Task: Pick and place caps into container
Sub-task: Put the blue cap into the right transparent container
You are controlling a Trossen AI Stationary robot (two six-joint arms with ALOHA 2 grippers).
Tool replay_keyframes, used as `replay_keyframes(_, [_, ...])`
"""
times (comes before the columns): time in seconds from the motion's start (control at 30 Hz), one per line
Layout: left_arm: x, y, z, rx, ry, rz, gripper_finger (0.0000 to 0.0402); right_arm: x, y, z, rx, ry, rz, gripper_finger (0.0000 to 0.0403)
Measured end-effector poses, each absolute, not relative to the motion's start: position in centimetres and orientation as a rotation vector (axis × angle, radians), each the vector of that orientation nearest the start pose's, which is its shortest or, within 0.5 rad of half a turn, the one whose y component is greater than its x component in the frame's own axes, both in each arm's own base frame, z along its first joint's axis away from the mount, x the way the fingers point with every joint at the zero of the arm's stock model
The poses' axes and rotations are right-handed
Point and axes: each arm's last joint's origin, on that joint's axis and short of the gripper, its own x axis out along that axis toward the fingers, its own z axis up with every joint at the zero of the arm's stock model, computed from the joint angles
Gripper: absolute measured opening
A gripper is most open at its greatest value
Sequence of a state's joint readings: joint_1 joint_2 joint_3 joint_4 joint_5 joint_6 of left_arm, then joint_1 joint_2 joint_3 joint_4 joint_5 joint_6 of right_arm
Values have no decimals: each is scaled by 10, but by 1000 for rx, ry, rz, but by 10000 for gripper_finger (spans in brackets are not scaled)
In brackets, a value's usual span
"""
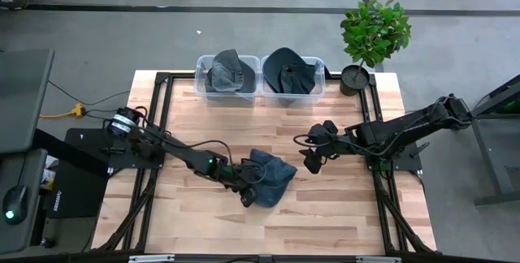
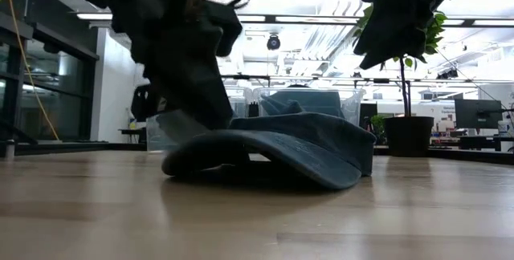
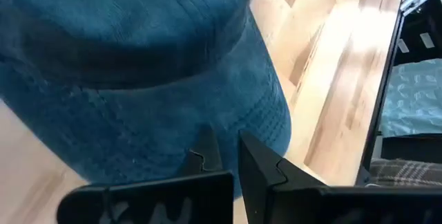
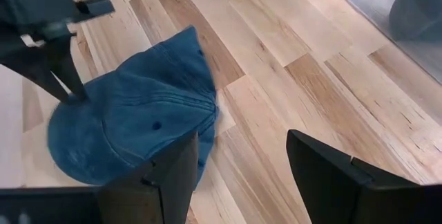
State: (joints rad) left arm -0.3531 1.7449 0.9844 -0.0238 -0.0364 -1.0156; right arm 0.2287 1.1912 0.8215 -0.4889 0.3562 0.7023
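Left pincer [image 1: 246,196] sits low at the brim edge of the blue cap [image 1: 270,177], which lies flat on the bench [image 1: 325,214] just below centre, toward 6 o'clock from the two clear containers [image 1: 260,80] at the 12 o'clock edge. In the left wrist view its fingers [image 3: 257,162] are nearly closed with only a thin slot between them, and the brim cloth seems to pass into that slot; I judge it pinched on the brim, though only by a sliver.

Right pincer [image 1: 312,162] hovers released, jaws wide, at the cap's 3 o'clock side, apart from it.

Both containers already hold dark caps [image 1: 230,71].

The main risk is the shallow bite: soft denim could slide out as the arm lifts, dropping the cap back on the bench. If the grip holds, the floppy crown will hang and may drag, or catch a container wall on the way in. The potted plant [image 1: 374,32] beside the right-hand container is near that path. The right arm, close by, could also be brushed by the swinging cloth.
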Motion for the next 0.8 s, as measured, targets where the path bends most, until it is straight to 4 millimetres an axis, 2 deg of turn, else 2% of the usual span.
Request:
replay_keyframes(0.23, [344,-108,152,-831,855,156,0,230,43,244,410,737,-396,216])
replay_keyframes(0.37, [350,-93,145,-848,860,188,0,231,44,244,425,743,-382,216])
replay_keyframes(0.63, [357,-55,144,-798,833,243,0,230,46,244,440,778,-313,216])
replay_keyframes(0.8, [368,-38,154,-771,819,222,0,231,43,244,412,764,-343,216])
